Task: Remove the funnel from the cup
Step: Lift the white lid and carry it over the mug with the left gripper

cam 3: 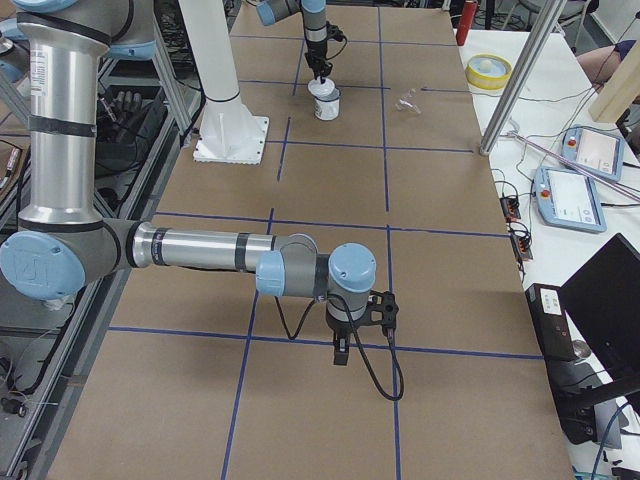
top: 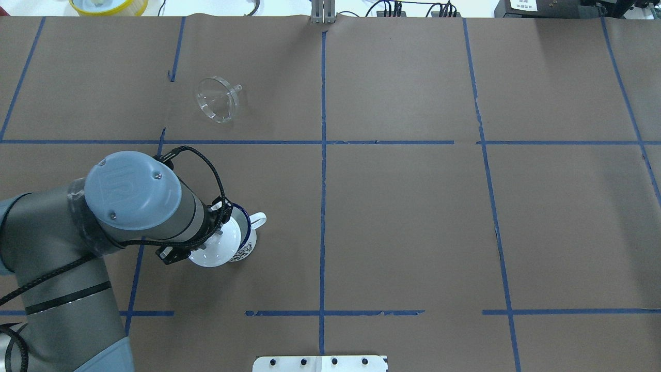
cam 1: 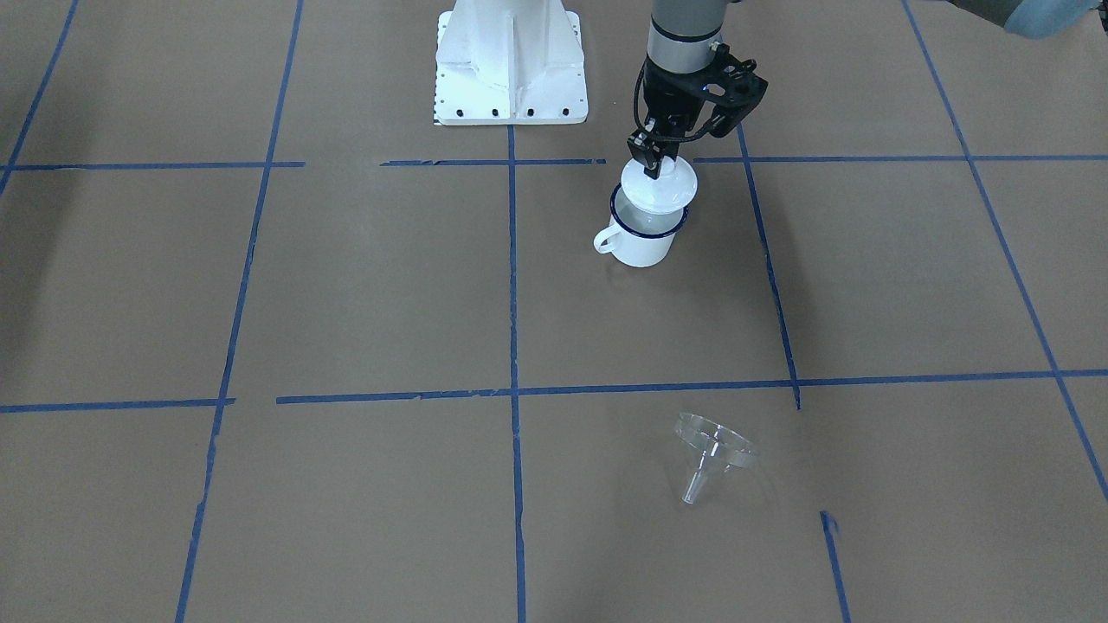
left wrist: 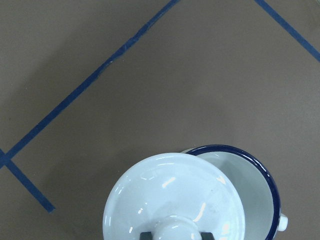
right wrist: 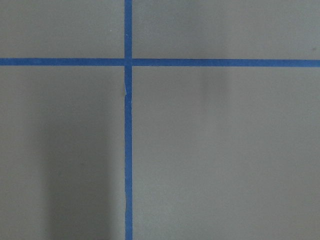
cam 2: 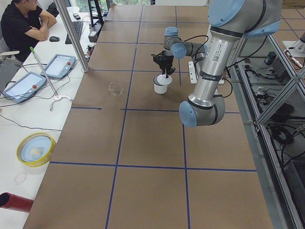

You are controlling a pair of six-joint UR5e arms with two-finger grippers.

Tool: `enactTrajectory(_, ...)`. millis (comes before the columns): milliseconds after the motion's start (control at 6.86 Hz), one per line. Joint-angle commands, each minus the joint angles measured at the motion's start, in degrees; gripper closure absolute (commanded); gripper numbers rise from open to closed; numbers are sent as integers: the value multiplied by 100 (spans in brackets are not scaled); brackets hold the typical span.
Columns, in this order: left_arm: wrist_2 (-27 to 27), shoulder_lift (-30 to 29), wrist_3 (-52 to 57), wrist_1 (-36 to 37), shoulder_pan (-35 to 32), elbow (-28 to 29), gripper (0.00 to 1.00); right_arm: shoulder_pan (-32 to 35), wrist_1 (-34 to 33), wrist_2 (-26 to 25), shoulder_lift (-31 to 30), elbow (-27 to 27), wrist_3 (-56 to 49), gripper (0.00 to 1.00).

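The clear plastic funnel (cam 1: 714,450) lies on its side on the brown table, far from the cup; it also shows in the overhead view (top: 217,98). The cup (cam 1: 645,238) is a white mug with a dark blue rim and stands upright near my left arm. My left gripper (cam 1: 655,160) is shut on the knob of a white domed lid (cam 1: 660,186) and holds it over the cup's opening, shifted to one side. In the left wrist view the lid (left wrist: 170,200) covers part of the cup (left wrist: 260,167). My right gripper (cam 3: 341,350) hangs low over bare table; I cannot tell whether it is open or shut.
Blue tape lines (cam 1: 512,260) divide the brown table into squares. The robot's white base plate (cam 1: 511,69) stands at the near edge. A yellow-rimmed bowl (cam 2: 34,148) and tablets (cam 2: 21,86) lie on the operators' side table, where a person (cam 2: 24,21) sits.
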Motion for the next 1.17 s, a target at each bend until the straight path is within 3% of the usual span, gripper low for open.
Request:
enactTrajectory(0, 3, -112, 36, -13, 1, 124, 100, 0, 0, 0, 0, 0, 0, 0)
enactTrajectory(1021, 20, -209, 246, 13, -219, 151, 100, 0, 0, 0, 0, 0, 0, 0)
